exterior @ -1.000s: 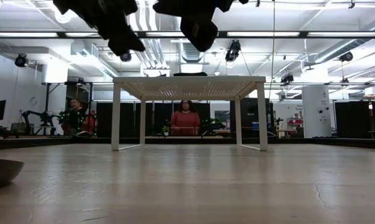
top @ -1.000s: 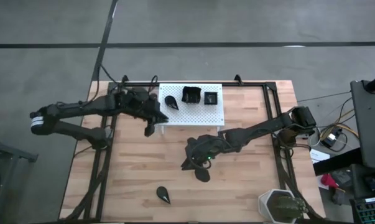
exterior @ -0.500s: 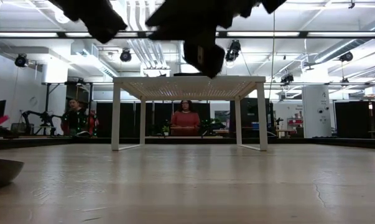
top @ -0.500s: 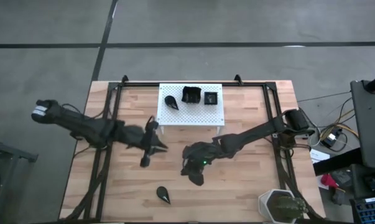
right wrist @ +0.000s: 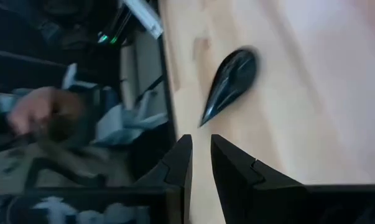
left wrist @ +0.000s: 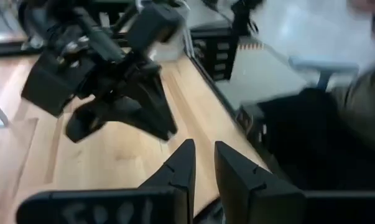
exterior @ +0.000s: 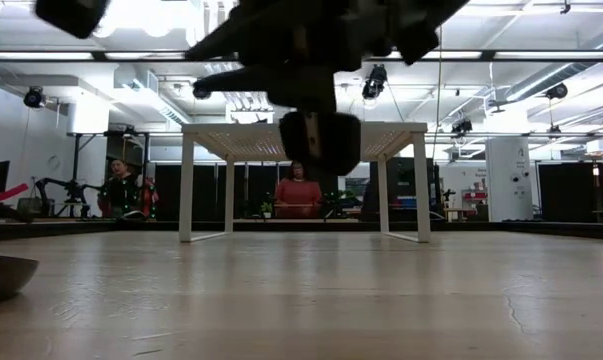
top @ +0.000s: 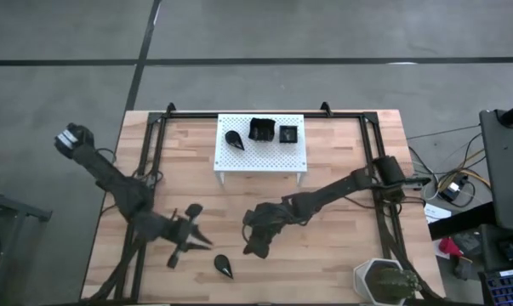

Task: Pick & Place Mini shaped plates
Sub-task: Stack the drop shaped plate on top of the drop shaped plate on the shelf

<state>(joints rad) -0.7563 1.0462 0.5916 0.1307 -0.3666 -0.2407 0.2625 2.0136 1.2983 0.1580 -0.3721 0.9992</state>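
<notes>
Below, teardrop plate [top: 225, 268], both tools near

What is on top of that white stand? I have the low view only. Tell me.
Observer: The white stand holds three black dishes: a teardrop dish, a big square dish and a small square dish.
Operator: Now find any dish not on the stand.
Observer: One loose teardrop dish lies on the bare wood.
Operator: Place the grippers.
Observer: From above, the left gripper is left of that loose dish and the right gripper is right of it. Both are clear of it.
</notes>
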